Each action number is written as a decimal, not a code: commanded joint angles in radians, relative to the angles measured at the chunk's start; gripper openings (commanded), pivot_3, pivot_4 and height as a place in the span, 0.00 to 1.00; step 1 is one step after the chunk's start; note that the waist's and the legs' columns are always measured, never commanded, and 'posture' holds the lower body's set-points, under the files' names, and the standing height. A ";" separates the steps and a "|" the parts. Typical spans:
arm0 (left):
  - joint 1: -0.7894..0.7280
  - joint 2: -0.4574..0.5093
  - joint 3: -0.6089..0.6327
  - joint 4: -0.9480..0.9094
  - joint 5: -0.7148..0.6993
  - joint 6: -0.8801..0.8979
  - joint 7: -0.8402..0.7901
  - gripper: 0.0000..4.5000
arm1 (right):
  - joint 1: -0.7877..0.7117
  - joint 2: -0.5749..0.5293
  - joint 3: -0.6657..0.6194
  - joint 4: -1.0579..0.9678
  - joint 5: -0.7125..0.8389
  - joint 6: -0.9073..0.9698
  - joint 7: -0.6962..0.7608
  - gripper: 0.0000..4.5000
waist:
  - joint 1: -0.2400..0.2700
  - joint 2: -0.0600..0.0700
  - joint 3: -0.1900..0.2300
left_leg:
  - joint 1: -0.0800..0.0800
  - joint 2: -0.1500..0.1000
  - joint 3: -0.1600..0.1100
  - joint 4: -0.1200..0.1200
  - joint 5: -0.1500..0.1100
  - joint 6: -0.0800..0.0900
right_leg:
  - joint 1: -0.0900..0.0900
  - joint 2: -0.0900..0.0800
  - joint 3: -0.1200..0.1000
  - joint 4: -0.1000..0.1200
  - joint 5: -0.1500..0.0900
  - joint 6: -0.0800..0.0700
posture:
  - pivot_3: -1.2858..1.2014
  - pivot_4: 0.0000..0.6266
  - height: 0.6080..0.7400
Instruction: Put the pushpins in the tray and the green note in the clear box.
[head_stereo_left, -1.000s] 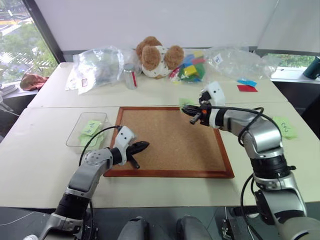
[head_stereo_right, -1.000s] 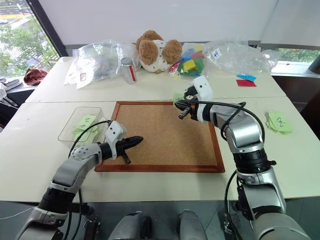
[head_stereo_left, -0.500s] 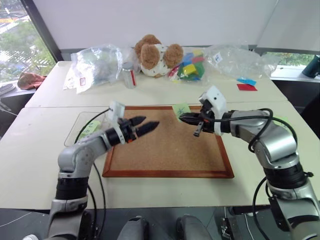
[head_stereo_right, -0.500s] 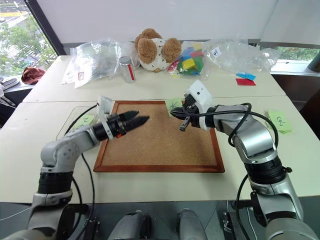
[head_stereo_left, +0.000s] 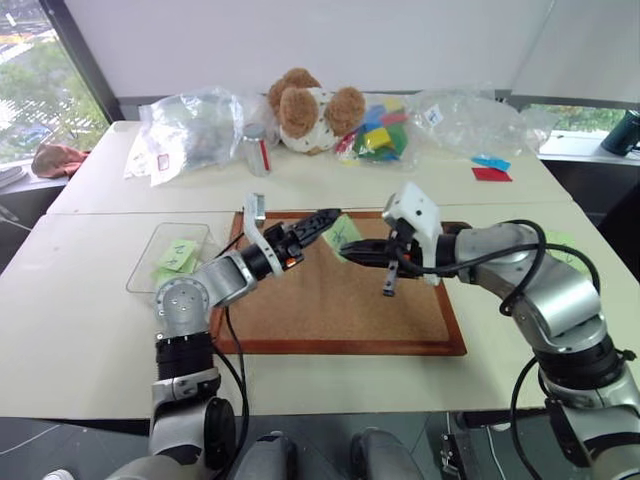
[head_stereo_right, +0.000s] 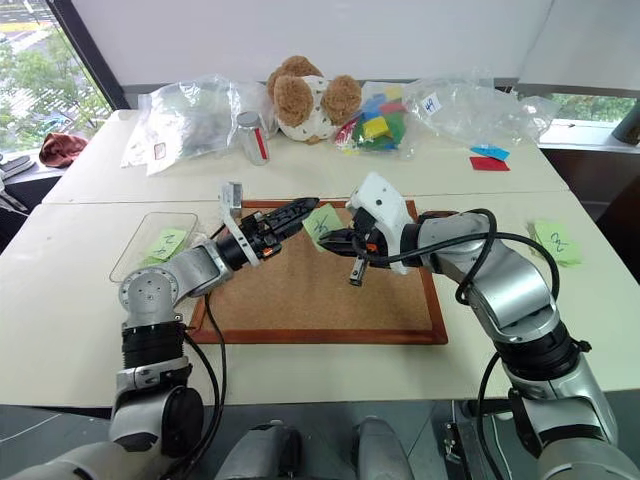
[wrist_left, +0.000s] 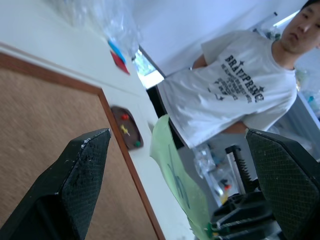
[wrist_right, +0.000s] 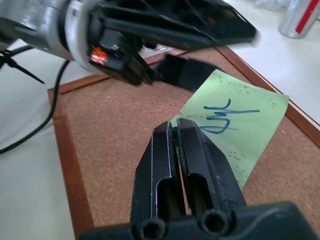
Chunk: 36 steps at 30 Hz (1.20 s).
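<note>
You're seeing the left gripper (head_stereo_right: 303, 207) gaping wide with its fingers either side of the green note (head_stereo_right: 322, 222) above the corkboard (head_stereo_right: 300, 300), while the right gripper (wrist_right: 176, 135) is pinching the note's corner, the clear box (head_stereo_left: 150, 270) sitting well apart at left.

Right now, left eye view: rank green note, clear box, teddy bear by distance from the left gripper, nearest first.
1. green note: just off the left gripper, pinched by the right gripper over the corkboard.
2. clear box: on the table off the corkboard's left edge.
3. teddy bear: at the table's far side, among the bags.
</note>
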 joint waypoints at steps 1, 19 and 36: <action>-0.016 -0.018 -0.013 -0.017 -0.056 0.027 0.039 0.99 | -0.035 0.010 0.004 -0.034 0.011 -0.016 -0.003 0.00 | 0.000 0.000 0.000 | 0.000 0.000 0.000 0.000 0.000 0.000 | 0.000 0.000 0.000 0.000 0.000 0.000 | 0.52 0.24 1.00; 0.039 -0.094 0.003 -0.018 -0.274 0.039 0.280 0.00 | -0.055 0.015 0.018 -0.014 -0.001 -0.019 -0.025 0.00 | 0.001 0.000 0.000 | 0.000 0.000 0.000 0.000 0.000 0.000 | 0.000 0.000 0.000 0.000 0.000 0.000 | 0.52 0.24 1.00; 0.061 0.001 -0.035 0.050 -0.217 -0.069 0.229 0.00 | -0.090 -0.006 -0.062 -0.029 0.031 0.068 -0.079 0.00 | 0.002 0.000 0.000 | 0.000 0.000 0.000 0.000 0.000 -0.001 | 0.000 0.000 0.000 0.000 0.000 0.000 | 0.52 0.24 1.00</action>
